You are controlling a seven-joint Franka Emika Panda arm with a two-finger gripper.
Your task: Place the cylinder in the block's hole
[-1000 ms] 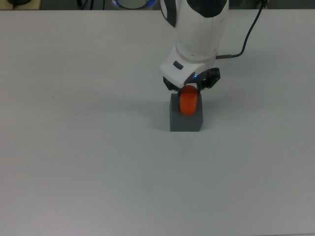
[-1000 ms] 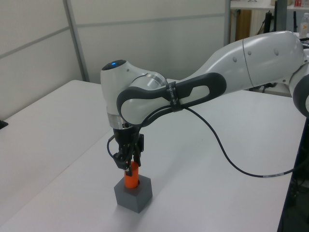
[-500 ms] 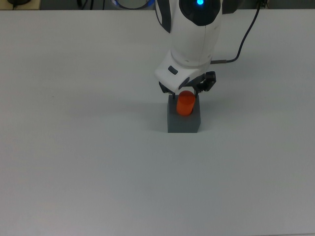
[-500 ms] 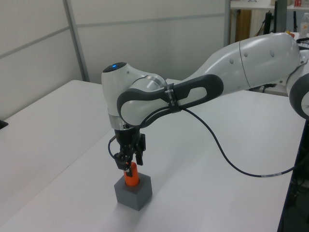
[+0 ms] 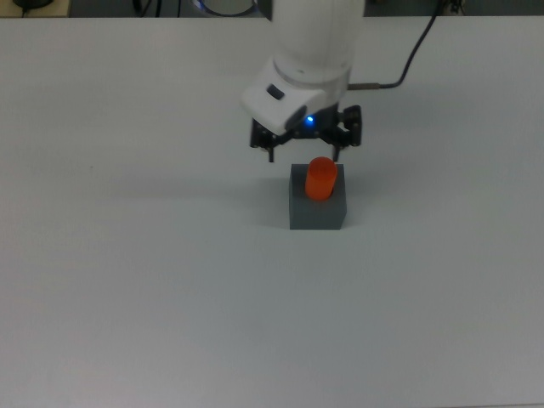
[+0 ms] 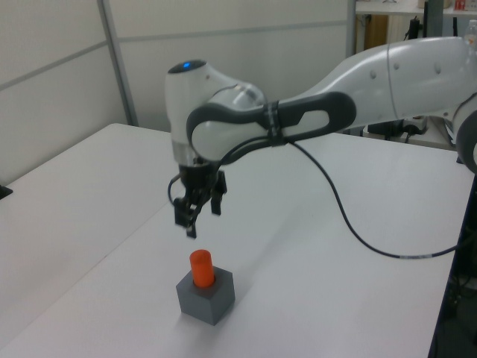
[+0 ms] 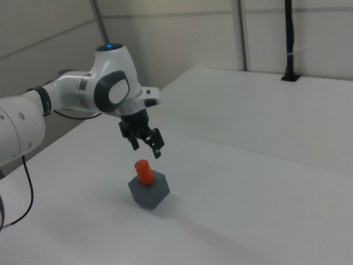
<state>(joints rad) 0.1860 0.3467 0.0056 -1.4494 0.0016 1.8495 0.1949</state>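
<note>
one small bright orange cylinder now stands seated in the dark grey cube's hole; the two-finger gripper has let go and risen clear, fingers apart, so placement looks done.

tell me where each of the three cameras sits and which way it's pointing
Top view: high above the table, looking steeply down; the block holds the cylinder; wrist and open gripper enter from the top edge.
Left view: beside the table, looking across at the gripper hanging over the cylinder; the whole forearm shows.
Right view: the opposite side; the arm enters from the right view's left, gripper above the block.
All three share gripper, cylinder and block.
</note>
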